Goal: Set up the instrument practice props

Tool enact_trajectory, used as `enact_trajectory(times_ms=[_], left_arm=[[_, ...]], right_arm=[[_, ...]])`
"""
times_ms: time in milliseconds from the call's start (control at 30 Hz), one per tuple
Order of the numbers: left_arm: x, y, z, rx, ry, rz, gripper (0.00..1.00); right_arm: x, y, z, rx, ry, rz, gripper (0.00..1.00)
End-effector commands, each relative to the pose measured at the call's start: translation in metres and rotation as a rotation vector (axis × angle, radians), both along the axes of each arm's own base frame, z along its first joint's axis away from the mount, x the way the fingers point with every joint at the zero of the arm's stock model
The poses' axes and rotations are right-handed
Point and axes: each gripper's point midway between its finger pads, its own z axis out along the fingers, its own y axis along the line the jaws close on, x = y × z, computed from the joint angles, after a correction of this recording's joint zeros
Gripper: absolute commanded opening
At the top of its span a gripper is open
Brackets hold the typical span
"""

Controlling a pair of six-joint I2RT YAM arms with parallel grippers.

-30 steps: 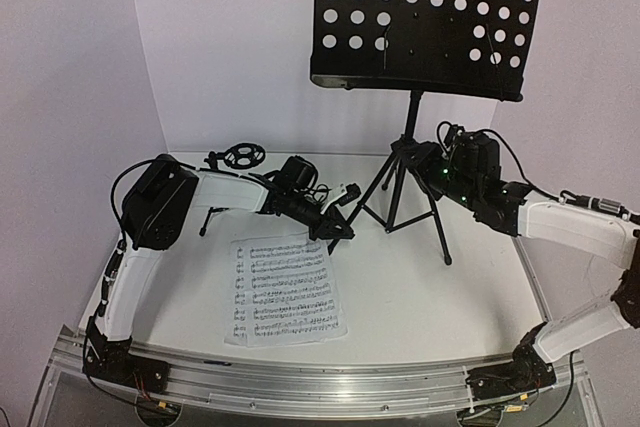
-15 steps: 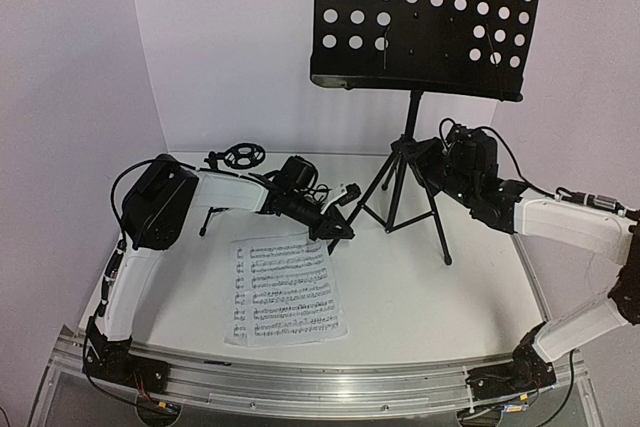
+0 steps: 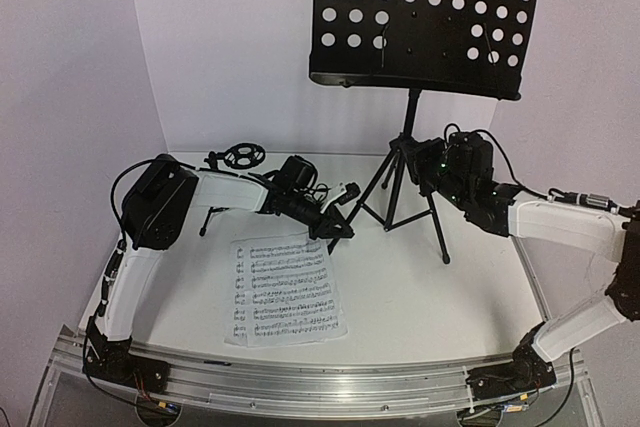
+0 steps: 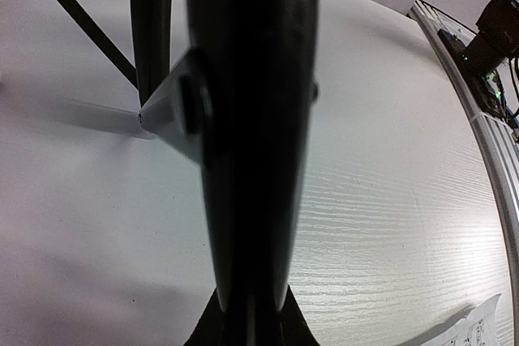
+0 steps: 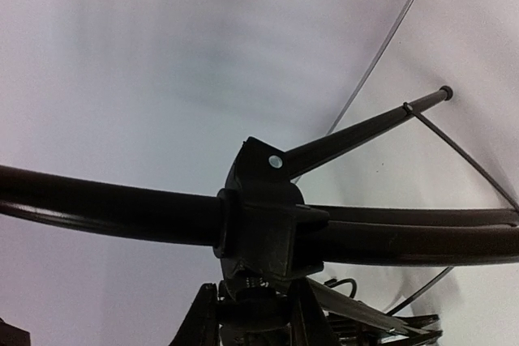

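**A:** What has the left end effector (image 3: 338, 230) got hold of?

**B:** A leg (image 4: 251, 119) of the music stand (image 3: 430, 65). It's clamped down low, near the foot, on the leg that splays out toward eight o'clock from the tripod hub (image 5: 263, 208). In the wrist view the black tube runs straight out from between the fingers, with a grey bracket (image 4: 172, 111) on its side.

**A:** And the right end effector (image 3: 425, 159)?

**B:** That one's up at the hub, reaching in from three o'clock. Its fingers (image 5: 204, 318) sit either side of the collar where the legs meet. It's black on black there, so I can't tell whether they're pinching it or only flanking it.

**A:** Where's the stand itself?

**B:** Upright on the counter (image 3: 430, 297), at about one o'clock from the counter's middle. Its perforated tray (image 3: 420, 75) is high above both arms.

**A:** Anything else out?

**B:** The sheet music (image 3: 285, 292) lies flat on the counter at seven o'clock from the left end effector, with its top corner just beside it. The small mic stand (image 3: 240, 157), ring holder on top, is at the back, at ten o'clock from that end effector, behind the left forearm.
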Motion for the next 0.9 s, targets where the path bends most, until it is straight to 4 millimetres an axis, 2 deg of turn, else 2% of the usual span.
enact_trajectory(times_ms=[0, 133, 367, 567, 700, 767, 800, 867], left_arm=[[-0.001, 0.0, -0.013, 0.019, -0.01, -0.012, 0.0], [-0.001, 0.0, -0.013, 0.02, -0.009, -0.012, 0.0], [-0.001, 0.0, -0.016, 0.024, -0.005, -0.01, 0.0], [-0.001, 0.0, -0.017, 0.026, -0.004, -0.01, 0.0], [-0.001, 0.0, -0.016, 0.03, -0.006, -0.01, 0.0], [-0.002, 0.001, -0.016, 0.033, -0.004, -0.012, 0.0], [-0.002, 0.001, -0.016, 0.034, -0.004, -0.014, 0.0], [-0.002, 0.001, -0.016, 0.034, -0.004, -0.016, 0.0]], right_arm=[[0.013, -0.004, -0.007, 0.347, 0.079, -0.122, 0.0], [0.01, -0.004, -0.005, 0.435, 0.08, -0.176, 0.0], [0.001, -0.015, 0.009, 0.544, 0.049, -0.271, 0.0], [-0.002, -0.008, 0.011, 0.608, 0.063, -0.269, 0.02], [-0.001, -0.001, 0.009, 0.607, 0.078, -0.236, 0.39], [-0.004, 0.002, 0.019, 0.552, 0.05, -0.198, 0.73], [-0.007, 0.002, 0.028, 0.521, 0.026, -0.176, 0.83], [-0.014, 0.004, 0.044, 0.419, -0.027, -0.113, 0.89]])
